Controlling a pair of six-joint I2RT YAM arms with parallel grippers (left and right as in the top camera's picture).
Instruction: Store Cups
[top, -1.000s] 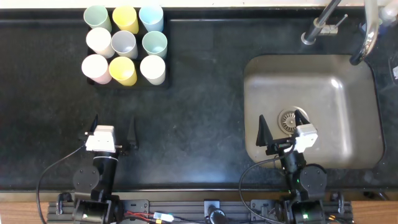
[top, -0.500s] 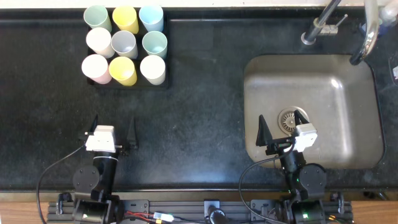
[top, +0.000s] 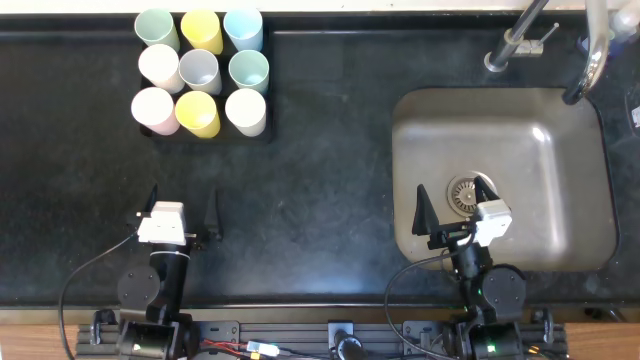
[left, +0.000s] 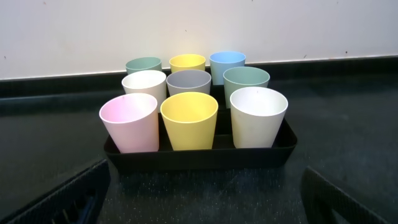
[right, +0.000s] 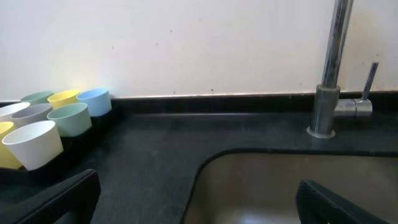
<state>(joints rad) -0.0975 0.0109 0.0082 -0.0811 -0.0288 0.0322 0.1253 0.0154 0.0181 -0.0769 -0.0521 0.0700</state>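
Nine cups (left: 188, 84) sit in a black tray (left: 199, 160) (three rows of three). The left gripper (top: 183, 207) and right gripper (top: 452, 203) have jaws wide apart, empty.

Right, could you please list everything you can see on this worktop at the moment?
cups: nine; two yellow, two white, two green, one pink, one grey, one blue; upright in three rows of three inside the tray.
tray: one; black; far left of the worktop, near the wall.
sink: one; steel; set into the worktop's right side.
tap: one; metal; behind the sink.
worktop: one; black, speckled.
wall: white; behind the worktop.
left claw: one; black fingers, open; over bare worktop in front of the tray.
right claw: one; black fingers, open; at the sink's near left part.
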